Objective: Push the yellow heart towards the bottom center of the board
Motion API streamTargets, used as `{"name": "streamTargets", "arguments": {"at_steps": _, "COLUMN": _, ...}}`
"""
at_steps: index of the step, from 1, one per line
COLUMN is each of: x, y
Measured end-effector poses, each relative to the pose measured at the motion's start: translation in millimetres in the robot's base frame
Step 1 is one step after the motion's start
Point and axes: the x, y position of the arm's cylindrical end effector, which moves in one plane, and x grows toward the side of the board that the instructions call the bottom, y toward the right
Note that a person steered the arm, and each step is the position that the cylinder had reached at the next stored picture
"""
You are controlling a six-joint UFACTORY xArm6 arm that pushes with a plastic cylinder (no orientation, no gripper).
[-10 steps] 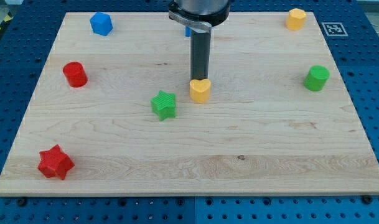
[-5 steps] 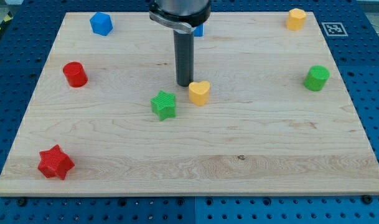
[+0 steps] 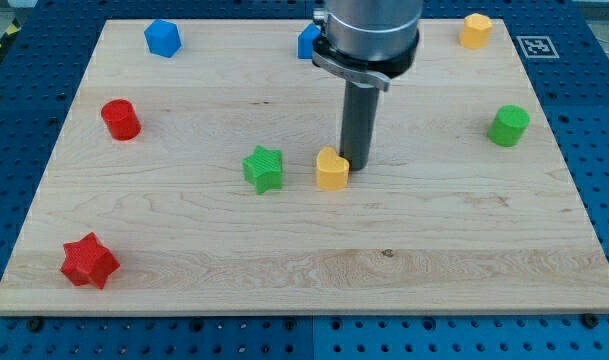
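Note:
The yellow heart [image 3: 331, 170] lies near the middle of the wooden board [image 3: 304, 250], just right of the green star [image 3: 264, 168]. My tip [image 3: 357, 161] is down on the board, touching the heart's upper right side. The rod rises from there to the dark arm body at the view's top.
A red star [image 3: 89, 261] sits at the bottom left and a red cylinder [image 3: 120, 119] at the left. A blue block [image 3: 162, 37] is at the top left, another blue block [image 3: 308, 41] partly behind the arm. A yellow block [image 3: 475, 30] is top right, a green cylinder [image 3: 508, 125] right.
My tip swung from the heart's upper left around to its upper right. The heart has slid a little down and right and turned.

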Motion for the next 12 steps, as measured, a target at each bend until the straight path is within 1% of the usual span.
{"name": "streamTargets", "arguments": {"at_steps": 1, "x": 17, "y": 10}}
{"name": "streamTargets", "arguments": {"at_steps": 2, "x": 9, "y": -6}}
{"name": "streamTargets", "arguments": {"at_steps": 3, "x": -32, "y": -35}}
{"name": "streamTargets", "arguments": {"at_steps": 4, "x": -36, "y": -55}}
{"name": "streamTargets", "arguments": {"at_steps": 5, "x": -5, "y": -57}}
{"name": "streamTargets", "arguments": {"at_steps": 7, "x": 28, "y": -52}}
{"name": "streamTargets", "arguments": {"at_steps": 8, "x": 36, "y": -49}}
{"name": "streamTargets", "arguments": {"at_steps": 9, "x": 36, "y": -31}}
{"name": "streamTargets", "arguments": {"at_steps": 10, "x": 36, "y": -26}}
{"name": "streamTargets", "arguments": {"at_steps": 11, "x": 56, "y": -13}}
{"name": "streamTargets", "arguments": {"at_steps": 12, "x": 71, "y": -13}}
